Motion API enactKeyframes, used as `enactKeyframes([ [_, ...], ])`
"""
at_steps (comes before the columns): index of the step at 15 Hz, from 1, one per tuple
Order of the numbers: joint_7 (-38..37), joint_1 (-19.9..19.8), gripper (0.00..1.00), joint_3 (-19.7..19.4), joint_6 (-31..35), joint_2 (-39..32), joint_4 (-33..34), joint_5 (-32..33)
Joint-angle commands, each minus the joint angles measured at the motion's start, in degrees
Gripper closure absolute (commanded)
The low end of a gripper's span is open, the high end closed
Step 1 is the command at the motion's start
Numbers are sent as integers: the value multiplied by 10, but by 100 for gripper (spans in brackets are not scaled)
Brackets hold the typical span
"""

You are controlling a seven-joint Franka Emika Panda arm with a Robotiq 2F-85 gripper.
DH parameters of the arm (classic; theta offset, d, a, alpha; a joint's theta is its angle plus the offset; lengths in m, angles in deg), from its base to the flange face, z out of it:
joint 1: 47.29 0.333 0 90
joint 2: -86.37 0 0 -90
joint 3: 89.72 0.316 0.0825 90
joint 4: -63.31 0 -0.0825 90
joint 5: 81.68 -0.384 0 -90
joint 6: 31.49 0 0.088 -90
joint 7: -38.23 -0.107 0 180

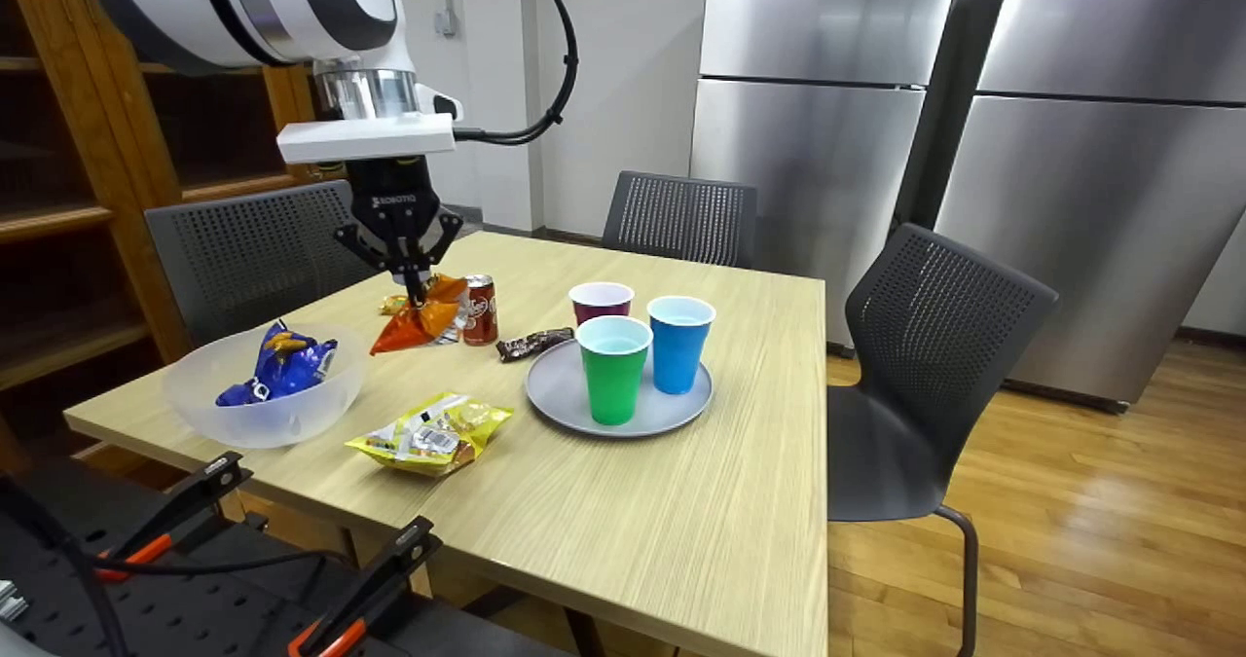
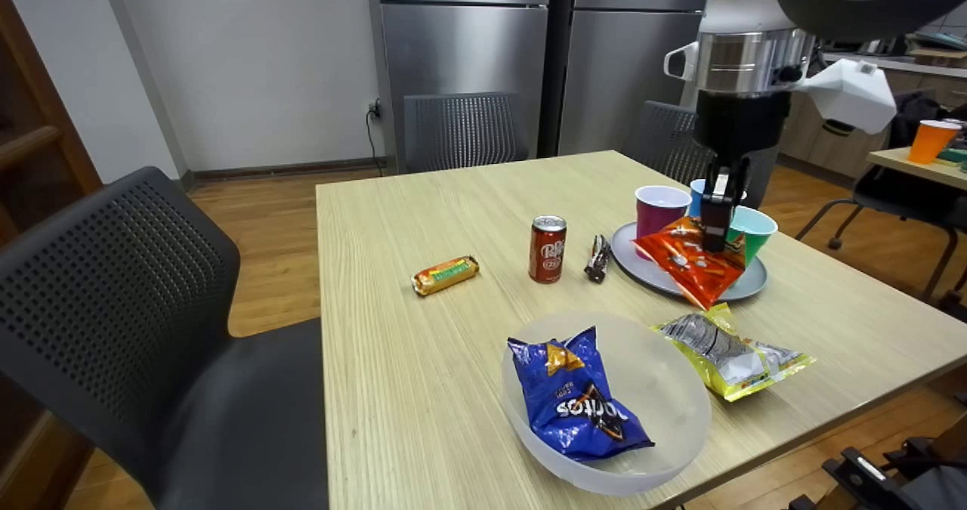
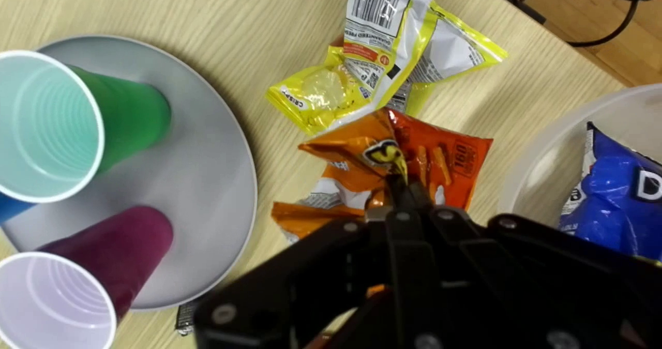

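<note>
Over a pale wooden worktop (image 1: 740,443), a black pincer (image 1: 417,297) grips an orange-and-red foil snack bag (image 2: 684,261)

A white-and-grey robot arm (image 1: 297,10) leans in from above, its wrist upright and the pincer pointing straight down in both exterior views. The jaws pinch tight on the orange-and-red foil snack bag, which hangs, as the wrist view shows, between a translucent white plastic bowl (image 1: 321,414) and a round grey plate (image 3: 207,194).

A green plastic cup (image 1: 615,377), a blue plastic cup (image 1: 678,353) and a purple plastic cup (image 2: 656,214), three in all, stand upright on the plate. The bowl cradles one shiny blue chip bag (image 2: 574,404). Single, too, are a crumpled yellow snack bag (image 1: 433,435) near the bowl, a small dark-red soda can (image 2: 547,249) standing upright, a brown-wrapped bar (image 2: 598,259) just beside the plate's rim and a gold-and-orange wrapped packet (image 2: 446,275) well apart from the plate. Three dark grey perforated chairs (image 1: 939,346) stand around the worktop.

From the wrist, the gripped bag overlaps the yellow one; whether they touch cannot be told. A slim strip of wood shows between the gripped bag and the bowl's rim, another between it and the plate. The bowl sits close to one edge; a broader band of wood runs from the plate to another.
</note>
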Motion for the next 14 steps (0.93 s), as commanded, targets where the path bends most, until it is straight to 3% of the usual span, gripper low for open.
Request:
enactKeyframes([
  [1,-30,16,100,22,10,21,-12,18],
  [14,-42,69,100,74,-3,-22,9,17],
])
